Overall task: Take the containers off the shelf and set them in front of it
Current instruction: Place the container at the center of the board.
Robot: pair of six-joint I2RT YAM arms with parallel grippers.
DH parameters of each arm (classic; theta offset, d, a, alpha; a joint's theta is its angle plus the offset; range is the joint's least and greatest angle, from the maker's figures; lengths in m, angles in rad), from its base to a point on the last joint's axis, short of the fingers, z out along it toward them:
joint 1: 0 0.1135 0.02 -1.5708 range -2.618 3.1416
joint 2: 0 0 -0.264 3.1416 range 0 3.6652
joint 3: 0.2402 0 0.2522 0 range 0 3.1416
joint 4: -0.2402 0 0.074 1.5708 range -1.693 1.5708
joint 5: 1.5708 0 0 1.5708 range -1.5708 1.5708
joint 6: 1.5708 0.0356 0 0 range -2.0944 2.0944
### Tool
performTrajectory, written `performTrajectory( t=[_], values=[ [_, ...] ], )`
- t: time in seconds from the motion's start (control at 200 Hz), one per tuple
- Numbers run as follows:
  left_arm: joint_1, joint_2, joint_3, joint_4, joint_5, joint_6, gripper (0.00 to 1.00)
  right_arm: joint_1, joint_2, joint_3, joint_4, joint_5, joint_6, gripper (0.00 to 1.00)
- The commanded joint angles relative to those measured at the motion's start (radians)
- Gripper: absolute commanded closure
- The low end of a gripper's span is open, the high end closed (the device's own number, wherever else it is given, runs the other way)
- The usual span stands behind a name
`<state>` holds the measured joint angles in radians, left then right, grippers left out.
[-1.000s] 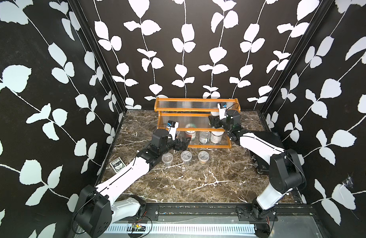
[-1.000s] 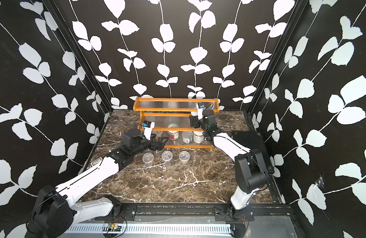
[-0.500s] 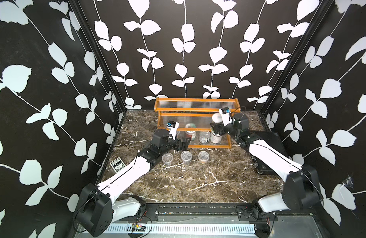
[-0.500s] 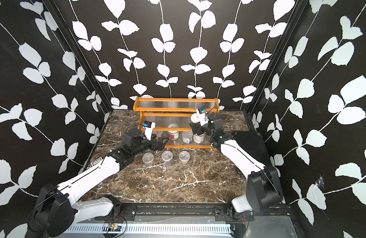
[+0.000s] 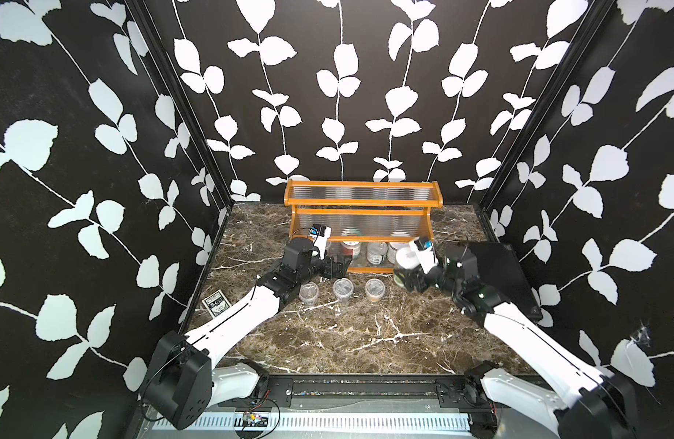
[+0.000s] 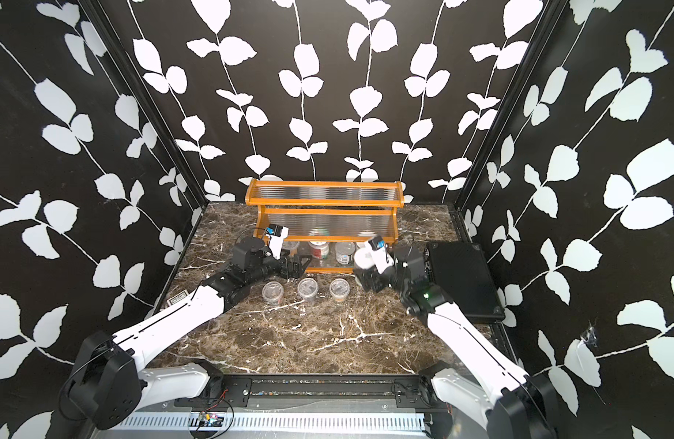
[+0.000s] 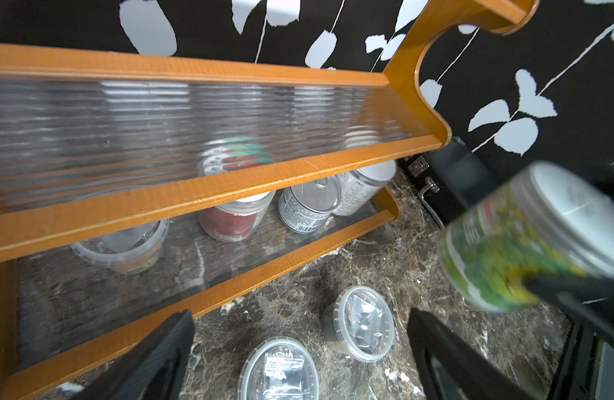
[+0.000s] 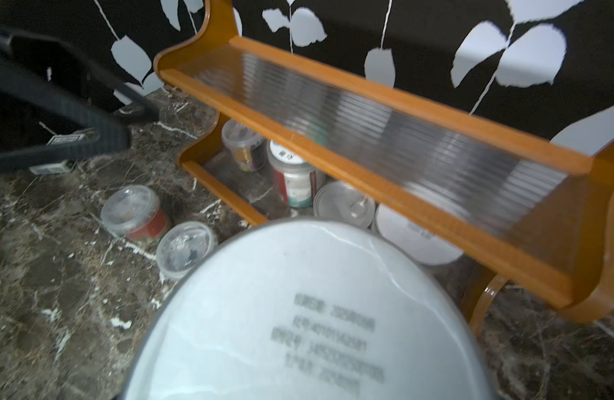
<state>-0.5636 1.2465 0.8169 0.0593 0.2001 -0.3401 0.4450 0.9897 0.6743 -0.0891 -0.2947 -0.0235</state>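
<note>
Prob. robot lab booth: leaf-print walls point(image 5: 346, 95), marble tabletop point(image 5: 365, 342).

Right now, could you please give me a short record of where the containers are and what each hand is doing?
left hand: open, empty, near bottom tier of the shelf
right hand: shut on the green-labelled jar, tilted, before the shelf's right end
table before shelf: three clear cups
bottom tier: clear cup, red-labelled jar, two tin cans
upper tiers: no containers seen
</note>
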Motion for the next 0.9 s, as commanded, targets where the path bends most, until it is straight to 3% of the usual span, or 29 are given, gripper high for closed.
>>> performTrajectory(
  t=[0.0,0.14,0.31,0.49,0.895],
  values=[
    [0.007,0.011,0.031,0.022,0.024,0.005,0.01,0.022,-0.072,-0.103,0.032,0.044,0.041,0.29],
    [0.008,0.023,0.038,0.025,0.028,0.001,0.01,0.043,-0.109,-0.213,0.133,0.084,0.101,0.3],
    [0.007,0.019,0.042,0.016,0.027,0.0,0.01,0.059,-0.049,-0.315,0.31,0.153,0.19,0.31],
    [0.007,0.008,0.042,0.0,0.021,0.006,0.01,0.069,0.027,-0.338,0.411,0.253,0.173,0.31],
    [0.008,-0.01,0.037,-0.029,0.013,0.018,0.01,0.069,0.205,-0.364,0.579,0.291,0.187,0.29]
  ],
)
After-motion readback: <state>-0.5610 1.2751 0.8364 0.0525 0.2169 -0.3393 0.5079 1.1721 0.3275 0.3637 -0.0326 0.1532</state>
